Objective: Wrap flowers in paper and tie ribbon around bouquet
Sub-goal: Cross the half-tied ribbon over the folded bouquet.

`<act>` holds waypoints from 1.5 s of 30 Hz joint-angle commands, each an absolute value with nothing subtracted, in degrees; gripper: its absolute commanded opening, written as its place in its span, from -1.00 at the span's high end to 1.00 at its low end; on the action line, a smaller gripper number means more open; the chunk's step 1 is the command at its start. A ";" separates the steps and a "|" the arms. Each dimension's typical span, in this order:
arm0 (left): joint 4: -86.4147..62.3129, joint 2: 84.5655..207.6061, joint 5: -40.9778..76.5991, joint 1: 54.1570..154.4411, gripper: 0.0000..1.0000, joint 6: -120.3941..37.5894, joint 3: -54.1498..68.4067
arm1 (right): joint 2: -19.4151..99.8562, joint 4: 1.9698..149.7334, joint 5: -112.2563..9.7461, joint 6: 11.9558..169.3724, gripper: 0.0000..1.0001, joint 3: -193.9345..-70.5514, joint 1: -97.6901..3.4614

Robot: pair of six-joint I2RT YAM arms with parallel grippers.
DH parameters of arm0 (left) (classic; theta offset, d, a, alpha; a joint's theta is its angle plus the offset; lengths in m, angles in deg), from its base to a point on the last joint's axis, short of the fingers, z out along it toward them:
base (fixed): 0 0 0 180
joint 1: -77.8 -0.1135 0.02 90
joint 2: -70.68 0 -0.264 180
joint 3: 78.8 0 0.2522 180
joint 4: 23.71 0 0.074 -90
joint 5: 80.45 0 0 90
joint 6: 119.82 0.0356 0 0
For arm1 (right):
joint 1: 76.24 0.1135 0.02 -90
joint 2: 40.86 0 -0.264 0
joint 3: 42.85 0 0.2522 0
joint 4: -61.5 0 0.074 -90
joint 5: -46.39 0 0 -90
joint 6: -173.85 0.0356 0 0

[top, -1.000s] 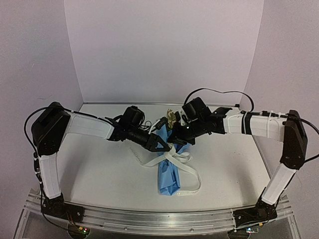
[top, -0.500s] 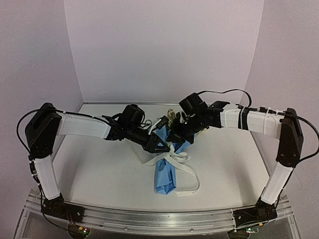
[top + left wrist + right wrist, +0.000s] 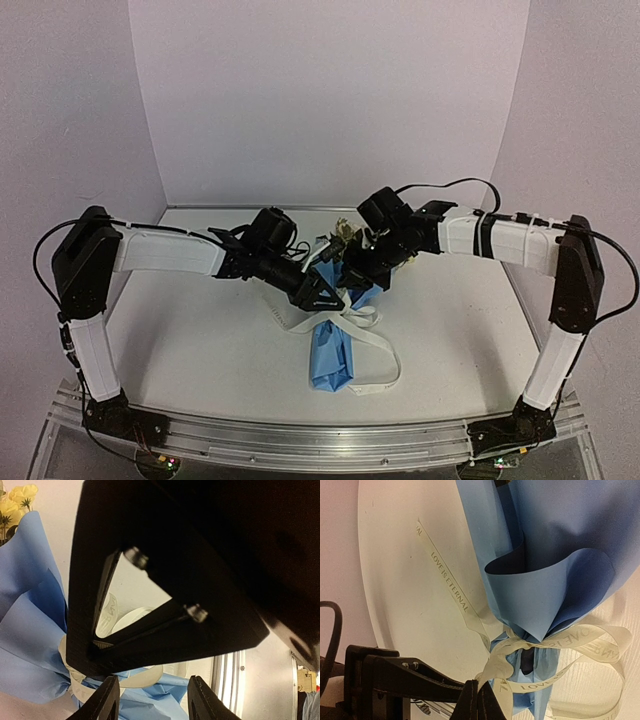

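The creased blue paper point(image 3: 545, 595) wrapped the pale artificial flowers point(image 3: 17, 502); the off-white printed ribbon point(image 3: 450, 585) looped round, its knot seemingly unfinished. The left gripper point(image 3: 153, 682) gaped; the right gripper point(image 3: 477, 692) apparently pinched ribbon.

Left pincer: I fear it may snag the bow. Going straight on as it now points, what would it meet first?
Likely the ribbon knot cinching the paper, just beyond the left pincer tips. The right pincer sits close by, and depth is unclear.
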State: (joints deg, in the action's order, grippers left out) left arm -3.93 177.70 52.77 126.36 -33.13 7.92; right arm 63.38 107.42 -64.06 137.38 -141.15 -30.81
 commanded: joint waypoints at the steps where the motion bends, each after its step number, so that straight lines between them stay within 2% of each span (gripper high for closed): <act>1: -1.41 178.08 55.11 126.93 0.04 -29.91 12.71 | 64.69 108.54 -64.10 136.43 1.00 -144.04 -30.84; 9: -2.36 179.72 53.71 127.07 0.12 -29.25 13.96 | 63.73 110.06 -64.48 136.40 1.00 -143.09 -30.95; 27: -7.90 176.85 47.65 128.79 0.22 -29.30 9.71 | 63.10 111.20 -72.51 151.38 1.00 -144.90 -32.00; 33: -9.16 177.13 47.00 128.82 0.44 -29.30 9.86 | 62.24 111.20 -71.73 151.95 0.98 -144.12 -32.03; 34: -9.39 177.19 47.00 128.80 0.46 -30.01 9.75 | 62.07 111.20 -71.53 151.80 0.94 -143.86 -32.03; 39: -13.62 176.38 46.62 128.78 0.59 -33.15 6.94 | 59.72 111.09 -69.18 149.04 0.39 -141.50 -32.03; 40: -14.75 176.14 46.31 128.75 0.68 -33.89 6.29 | 59.35 111.01 -68.86 148.28 0.32 -141.24 -32.03; 42: -16.34 175.77 46.02 128.56 0.99 -35.34 5.02 | 58.72 110.69 -68.44 146.66 0.18 -140.88 -32.03; 45: -19.86 175.40 44.41 128.01 1.00 -38.95 3.21 | 57.19 110.13 -67.28 143.29 -0.08 -140.16 -32.03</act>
